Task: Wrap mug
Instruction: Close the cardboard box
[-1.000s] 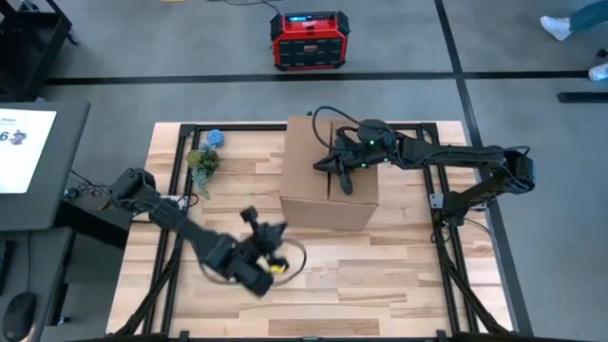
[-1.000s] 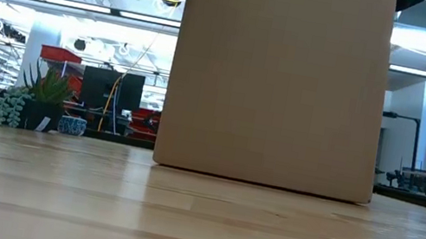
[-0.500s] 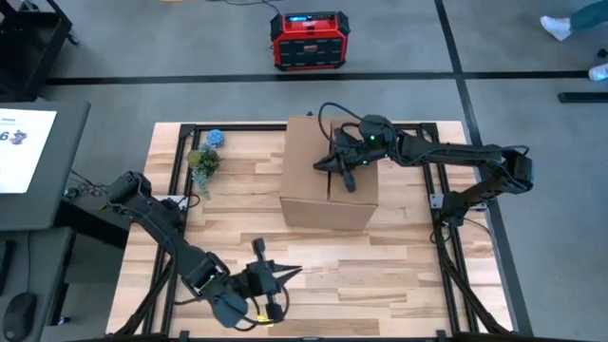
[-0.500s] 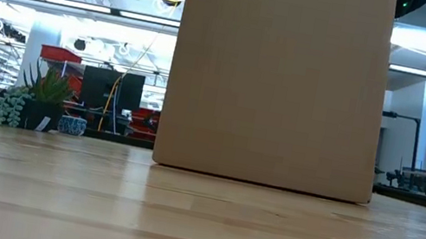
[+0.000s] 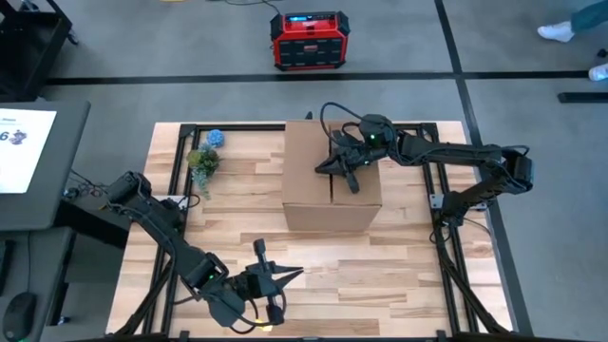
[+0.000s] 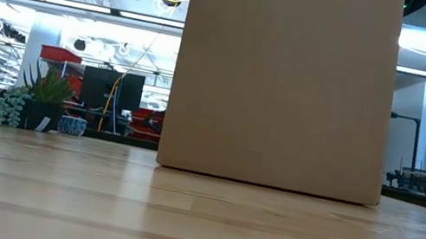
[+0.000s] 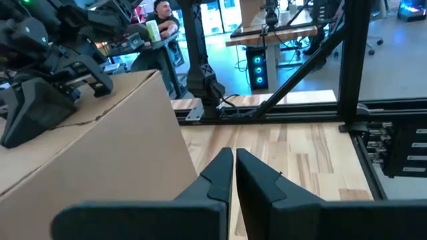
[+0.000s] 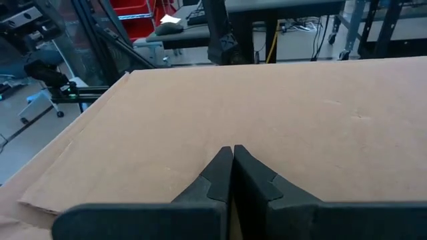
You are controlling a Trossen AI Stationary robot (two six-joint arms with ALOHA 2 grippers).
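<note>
Mug: not visible in any view — presumably inside the closed cardboard box (image 5: 332,177) at the middle of the table (image 5: 408,285), though that cannot be confirmed.

Right gripper (image 5: 350,175) rests on the box top, near the seam where the flaps meet; in the right wrist view its fingers (image 8: 220,175) are pressed together, holding nothing, tips against the cardboard. Left gripper (image 5: 281,277) sits low near the front edge of the table, well apart from the box, also pressed together and empty in the left wrist view.

Judgement on the step in hand: the right arm appears to be pressing the flaps flat. To do this well, keep the pressure straight down over the seam so the box does not slide, and bring the left arm in to steady a side wall before anything further.

Small plant (image 5: 202,162) and a blue object (image 5: 216,138) stand at the far left corner.

Writing: a sheet on the side desk (image 5: 23,147) shows what looks like a "6"; nothing else legible. The red unit (image 5: 310,40) on the floor carries no readable label.
</note>
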